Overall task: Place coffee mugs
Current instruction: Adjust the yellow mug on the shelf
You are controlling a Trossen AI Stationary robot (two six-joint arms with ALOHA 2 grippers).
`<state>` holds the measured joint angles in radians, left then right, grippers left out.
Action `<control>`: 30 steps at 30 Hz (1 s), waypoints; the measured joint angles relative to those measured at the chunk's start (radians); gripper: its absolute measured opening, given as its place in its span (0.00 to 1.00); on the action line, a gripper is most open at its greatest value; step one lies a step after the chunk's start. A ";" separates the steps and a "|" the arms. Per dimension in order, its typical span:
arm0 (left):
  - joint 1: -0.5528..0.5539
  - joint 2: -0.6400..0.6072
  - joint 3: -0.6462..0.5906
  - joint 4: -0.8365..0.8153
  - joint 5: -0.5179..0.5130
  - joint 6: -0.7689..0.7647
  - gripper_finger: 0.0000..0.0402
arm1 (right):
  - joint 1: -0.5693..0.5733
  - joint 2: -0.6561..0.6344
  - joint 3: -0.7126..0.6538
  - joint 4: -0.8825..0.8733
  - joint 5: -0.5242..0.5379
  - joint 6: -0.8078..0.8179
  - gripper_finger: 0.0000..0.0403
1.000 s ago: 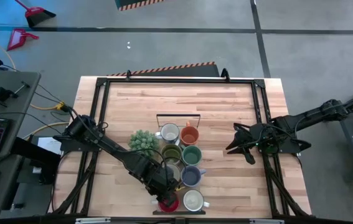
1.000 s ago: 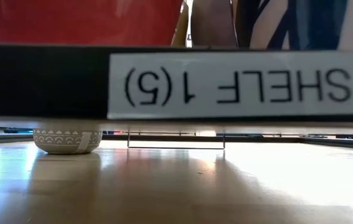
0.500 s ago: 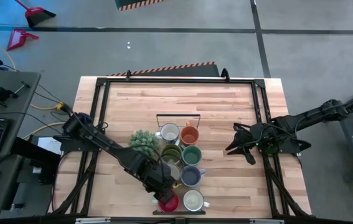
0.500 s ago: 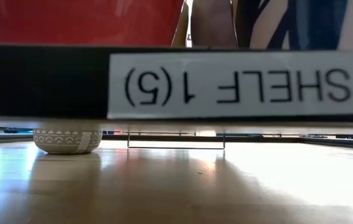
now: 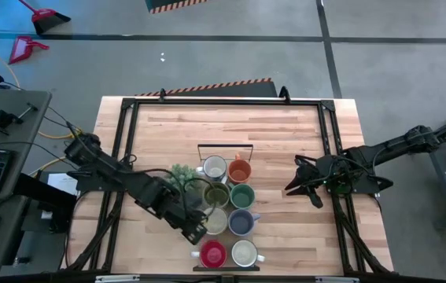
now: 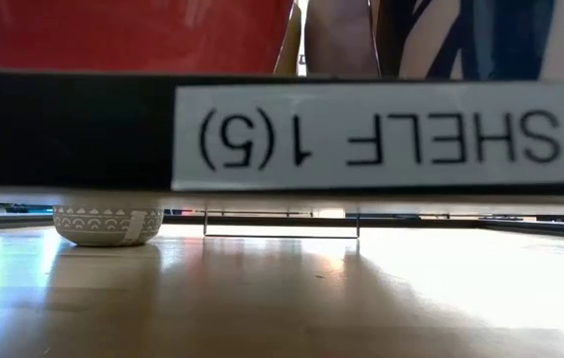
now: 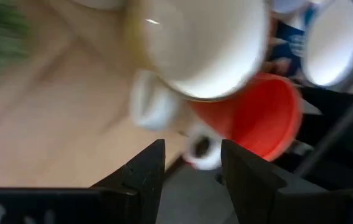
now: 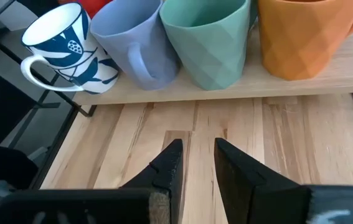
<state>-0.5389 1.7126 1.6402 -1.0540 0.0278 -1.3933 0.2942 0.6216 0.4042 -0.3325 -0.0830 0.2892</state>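
- One red mug (image 5: 213, 254) is now standing free at the near desk (image 5: 285, 141) edge, beside a cream mug (image 5: 244, 252).
- Left tool (image 5: 197, 233) is backing away, fingers apart and empty.
- Right tool (image 5: 292, 187) is waiting, slightly parted.

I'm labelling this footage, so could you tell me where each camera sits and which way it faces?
High: overhead, straight down on the table, both arms.
Low: tabletop height, mostly blocked by a shelf label; no arm.
Left wrist: past the left gripper at the red mug.
Right wrist: past the right gripper at the teal mug.
Shared: both mugs show from overhead too.
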 joint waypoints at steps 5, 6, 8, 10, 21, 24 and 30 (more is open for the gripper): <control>-0.013 -0.037 0.000 -0.154 -0.095 0.032 0.36 | 0.000 0.000 0.000 0.008 0.034 -0.012 0.18; -0.015 -0.041 0.000 -0.185 -0.112 0.042 0.36 | 0.000 0.000 0.000 0.011 0.053 -0.024 0.18; -0.017 -0.044 0.000 -0.245 -0.153 0.076 0.36 | 0.000 0.000 0.000 0.013 0.091 -0.034 0.18; -0.018 -0.044 0.000 -0.310 -0.199 0.126 0.36 | 0.000 0.000 0.000 0.028 0.114 -0.027 0.18; 0.036 -0.170 -0.075 -0.526 -0.456 0.466 0.36 | 0.000 0.000 0.000 0.230 0.299 0.047 0.18; 0.047 -0.311 -0.150 -0.488 -0.530 0.507 0.36 | 0.000 0.000 0.000 0.272 0.320 0.092 0.18; 0.054 -0.669 -0.318 -0.396 -0.633 0.501 0.36 | 0.000 0.000 0.000 0.295 0.327 0.157 0.18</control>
<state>-0.4847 1.0435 1.3219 -1.4504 -0.6048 -0.8923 0.2941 0.6215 0.4046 -0.0376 0.2445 0.4461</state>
